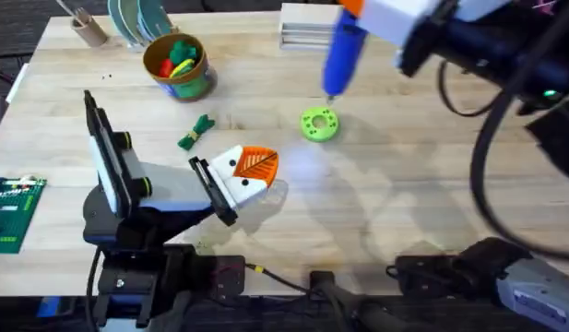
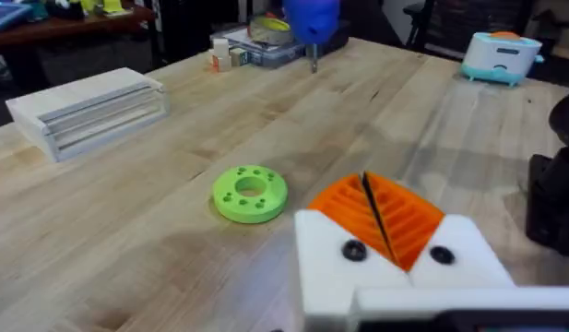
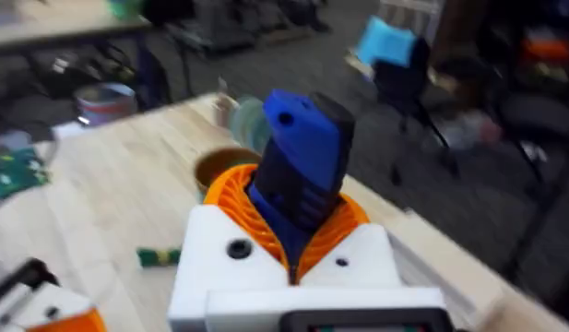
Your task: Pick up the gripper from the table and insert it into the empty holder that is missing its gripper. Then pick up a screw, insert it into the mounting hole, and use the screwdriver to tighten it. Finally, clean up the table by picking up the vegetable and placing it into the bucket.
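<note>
Right gripper (image 3: 298, 249): its jaws are clamped on the blue screwdriver (image 1: 344, 51), whose body rises between the orange ribbed pads (image 3: 233, 198) in the right wrist view. In the overhead view the screwdriver hangs tip-down above the far middle of the desk (image 1: 432, 184), the metal tip just above and beside the round bright-green disc (image 1: 319, 124). Whether the tip touches the desk cannot be told.

Left gripper (image 1: 252, 171): it rests low near the desk's middle, white finger mounts with orange ribbed pads (image 2: 381, 217) pressed together, a thin dark line between them. The jaws are closed and nothing can be seen held between them. A holder lacking its orange finger cannot be picked out; both mounts in the left wrist view carry orange pads, each with a dark screw head (image 2: 354, 250) below.

The vegetable (image 1: 197, 131), dark green and bow-shaped, lies on the desk between the bucket (image 1: 179, 65) and the left gripper, apart from both. The bucket stands at the far left of the desk, holding red, green and yellow pieces.

Other items: a white slatted block (image 1: 307, 26) at the far edge, a green studded plate (image 1: 12, 214) at the left edge. No legible brand, label or writing can be made out on any item.
</note>
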Robot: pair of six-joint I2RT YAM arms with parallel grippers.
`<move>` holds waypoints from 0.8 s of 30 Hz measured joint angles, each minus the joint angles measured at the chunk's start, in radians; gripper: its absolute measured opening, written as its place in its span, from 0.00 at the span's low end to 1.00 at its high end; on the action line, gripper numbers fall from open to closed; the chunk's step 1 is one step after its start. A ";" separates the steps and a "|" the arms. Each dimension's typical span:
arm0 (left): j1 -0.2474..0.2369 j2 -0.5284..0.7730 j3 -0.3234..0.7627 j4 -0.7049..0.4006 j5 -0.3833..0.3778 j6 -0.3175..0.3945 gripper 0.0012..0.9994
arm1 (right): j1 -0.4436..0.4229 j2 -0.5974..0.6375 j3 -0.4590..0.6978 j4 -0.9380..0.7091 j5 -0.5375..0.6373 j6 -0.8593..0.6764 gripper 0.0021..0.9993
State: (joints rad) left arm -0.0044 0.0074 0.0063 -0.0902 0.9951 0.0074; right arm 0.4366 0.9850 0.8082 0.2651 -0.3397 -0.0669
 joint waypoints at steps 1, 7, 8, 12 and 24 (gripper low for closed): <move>0.000 0.000 0.000 0.000 0.000 0.000 0.01 | 0.038 0.013 0.000 0.048 -0.002 0.001 0.03; 0.000 0.000 0.000 0.001 -0.004 0.000 0.01 | 0.210 0.088 0.000 0.303 -0.006 0.011 0.03; 0.000 0.000 0.000 0.001 -0.004 0.000 0.01 | 0.235 0.099 0.000 0.346 -0.006 0.012 0.03; 0.000 0.000 0.000 0.001 -0.004 0.000 0.01 | 0.325 0.134 0.000 0.422 -0.006 0.012 0.03; 0.000 0.000 0.000 0.001 -0.004 0.000 0.01 | 0.470 0.183 0.000 0.438 -0.017 0.019 0.03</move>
State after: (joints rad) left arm -0.0044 0.0074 0.0063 -0.0895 0.9913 0.0072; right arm 0.9071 1.1683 0.8082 0.7033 -0.3571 -0.0475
